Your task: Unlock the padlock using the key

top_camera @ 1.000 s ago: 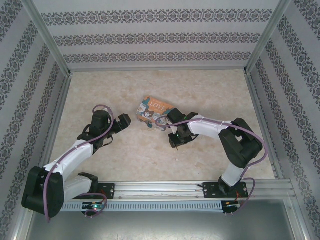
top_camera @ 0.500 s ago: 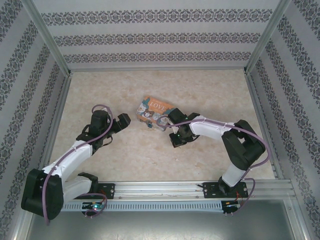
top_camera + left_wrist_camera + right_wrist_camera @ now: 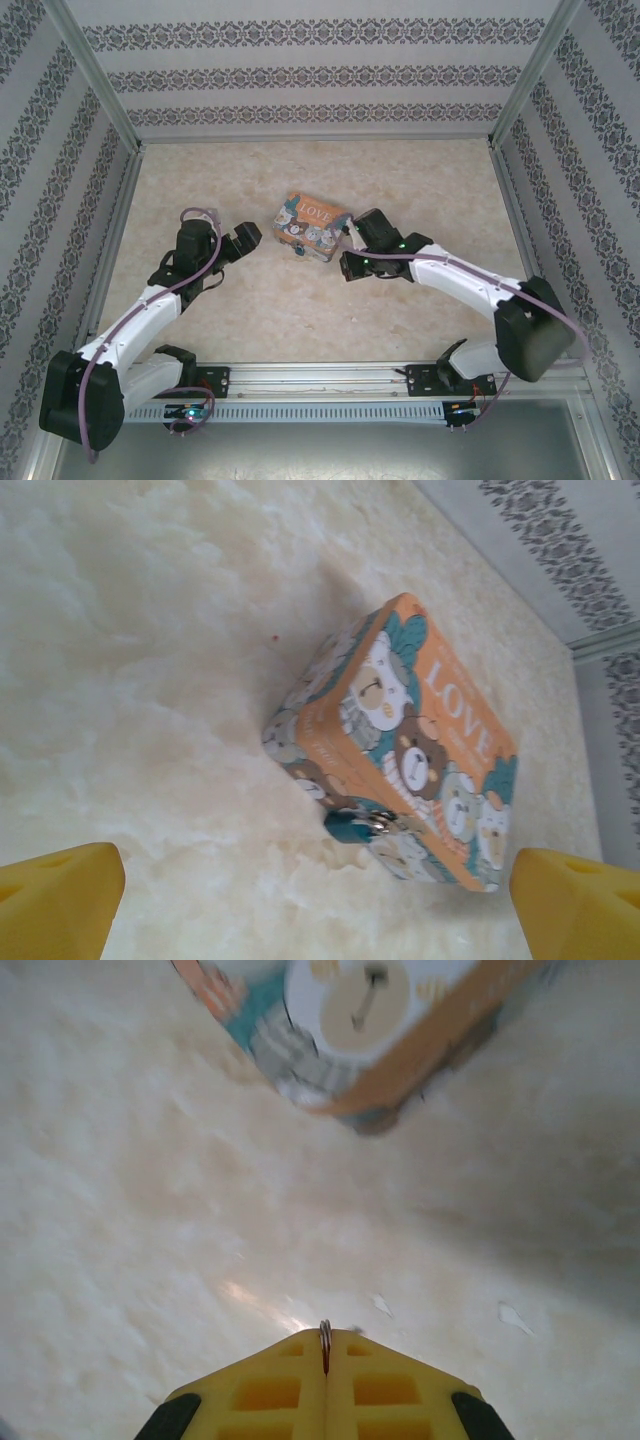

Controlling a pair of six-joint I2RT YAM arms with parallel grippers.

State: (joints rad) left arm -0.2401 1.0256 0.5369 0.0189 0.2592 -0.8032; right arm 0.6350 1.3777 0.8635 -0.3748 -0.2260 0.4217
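Because our right gripper (image 3: 326, 1352) is clamped on the key (image 3: 324, 1332) by a sliver and our left gripper (image 3: 320, 900) gapes off the padlock (image 3: 352, 827) ahead, both may twist at insertion.

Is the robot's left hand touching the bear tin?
Apart. The left wrist view shows the left gripper open, its yellow fingers at the bottom corners, with bare table between them and the tin.
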